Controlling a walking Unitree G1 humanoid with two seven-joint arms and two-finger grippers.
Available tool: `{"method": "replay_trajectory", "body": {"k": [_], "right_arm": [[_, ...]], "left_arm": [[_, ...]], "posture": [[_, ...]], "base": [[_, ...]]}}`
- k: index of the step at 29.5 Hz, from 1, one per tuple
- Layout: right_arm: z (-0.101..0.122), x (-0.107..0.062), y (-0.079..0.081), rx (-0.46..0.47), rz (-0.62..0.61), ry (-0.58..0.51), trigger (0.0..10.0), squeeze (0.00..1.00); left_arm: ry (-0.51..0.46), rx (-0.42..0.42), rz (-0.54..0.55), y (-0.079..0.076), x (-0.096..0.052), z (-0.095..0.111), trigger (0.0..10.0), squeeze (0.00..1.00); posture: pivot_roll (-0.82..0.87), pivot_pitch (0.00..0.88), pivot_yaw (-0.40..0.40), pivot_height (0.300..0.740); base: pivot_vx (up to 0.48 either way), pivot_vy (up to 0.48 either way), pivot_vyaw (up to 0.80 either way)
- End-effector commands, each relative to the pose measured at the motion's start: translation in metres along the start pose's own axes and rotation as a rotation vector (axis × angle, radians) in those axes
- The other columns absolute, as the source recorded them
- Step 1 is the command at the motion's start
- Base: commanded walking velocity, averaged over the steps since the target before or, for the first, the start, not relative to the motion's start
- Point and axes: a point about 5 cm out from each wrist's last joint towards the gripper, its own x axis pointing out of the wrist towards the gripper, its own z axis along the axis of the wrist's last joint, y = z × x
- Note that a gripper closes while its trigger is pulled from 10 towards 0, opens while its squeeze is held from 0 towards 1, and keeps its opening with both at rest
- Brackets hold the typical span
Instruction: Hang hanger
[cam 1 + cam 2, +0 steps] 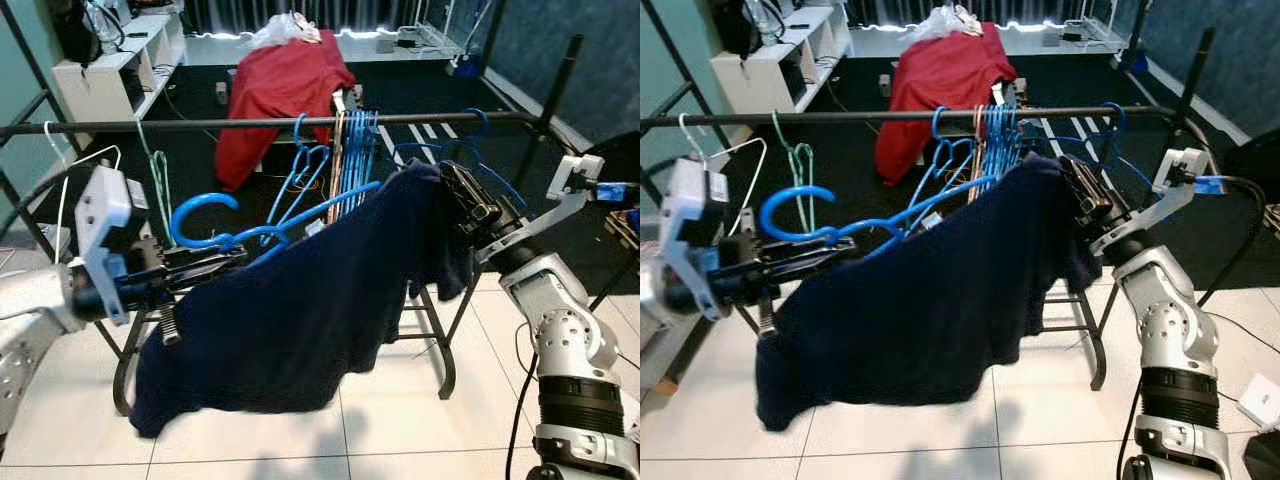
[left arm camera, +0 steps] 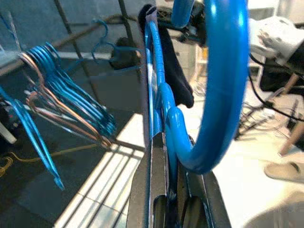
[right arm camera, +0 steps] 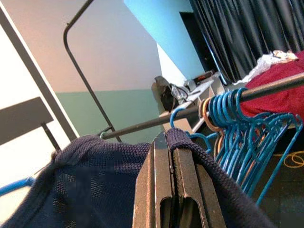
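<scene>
Head cameras downward; wrist cameras close along pincers.

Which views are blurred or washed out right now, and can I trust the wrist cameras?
Left eye view: sharp enough; bright glare along the far wall. Left wrist view: the blue hanger held in the left tool is soft, too close to focus; the floor behind is overexposed. Right wrist view: the navy garment pinched in the right tool is fairly clear; the rail is slightly soft.

Blue hanger (image 1: 215, 225) is seen as glossy smooth plastic. Navy garment (image 1: 300, 310) is seen as matt knitted cloth, a fine open weave shown up close. Rail (image 1: 270, 123) is seen as dark matt metal. Floor tiles (image 1: 390, 430) are seen as glossy white.
</scene>
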Motion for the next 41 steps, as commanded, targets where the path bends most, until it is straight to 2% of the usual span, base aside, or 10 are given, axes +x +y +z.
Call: {"method": "replay_trajectory", "body": {"k": [1,12,18,33,34,37,38,39,40,41], "right_arm": [[0.006,0.000,-0.003,-0.006,-0.024,-0.039,0.0,0.00],[0.016,0.002,0.004,0.060,0.036,-0.126,0.0,0.00],[-0.022,0.003,0.017,0.050,0.054,0.007,0.0,0.00],[-0.036,0.009,0.026,0.068,0.062,0.028,0.0,0.00],[-0.040,0.010,0.029,0.079,0.071,0.036,0.0,0.00],[-0.049,0.010,0.033,0.063,0.078,0.066,0.0,0.00],[-0.059,0.007,0.023,-0.006,0.011,0.132,0.0,0.00],[-0.059,0.007,0.023,-0.006,0.011,0.132,0.0,0.00],[-0.065,0.003,0.016,-0.062,-0.037,0.180,8.9,0.00],[-0.065,0.003,0.016,-0.062,-0.037,0.180,8.9,0.00]], "left_arm": [[0.034,0.043,-0.019,-0.002,-0.001,0.001,10.0,0.00],[0.128,0.086,0.074,0.003,0.015,-0.023,10.0,0.00],[-0.310,-0.050,0.403,0.022,0.052,0.010,10.0,0.00],[-0.539,-0.195,0.542,0.032,0.063,0.021,10.0,0.00],[-0.646,-0.250,0.558,0.038,0.058,0.031,10.0,0.00],[-0.683,-0.261,0.637,0.047,0.052,0.035,10.0,0.00],[-0.447,-0.129,0.721,0.051,0.054,0.012,10.0,0.00],[-0.447,-0.129,0.721,0.051,0.054,0.012,10.0,0.00],[-0.259,-0.019,0.761,0.051,0.053,-0.008,10.0,0.00],[-0.259,-0.019,0.761,0.051,0.053,-0.008,10.0,0.00]], "posture": [[-0.05,0.059,-0.012,0.740],[-0.06,0.066,-0.008,0.740],[-0.05,0.065,-0.006,0.740],[-0.06,0.062,-0.002,0.740],[-0.05,0.063,-0.001,0.740],[-0.05,0.061,-0.001,0.740],[-0.05,0.062,0.001,0.740],[-0.05,0.062,0.001,0.740],[-0.05,0.062,0.001,0.740],[-0.05,0.062,0.001,0.740]], "base": [[0.000,0.000,0.00],[0.000,0.000,0.00],[0.000,0.000,0.00],[0.000,0.000,0.00],[0.000,0.000,0.00],[0.000,0.000,0.00],[0.000,0.000,0.00],[0.000,0.000,0.00],[0.000,0.000,0.00],[0.000,0.000,0.00]]}}
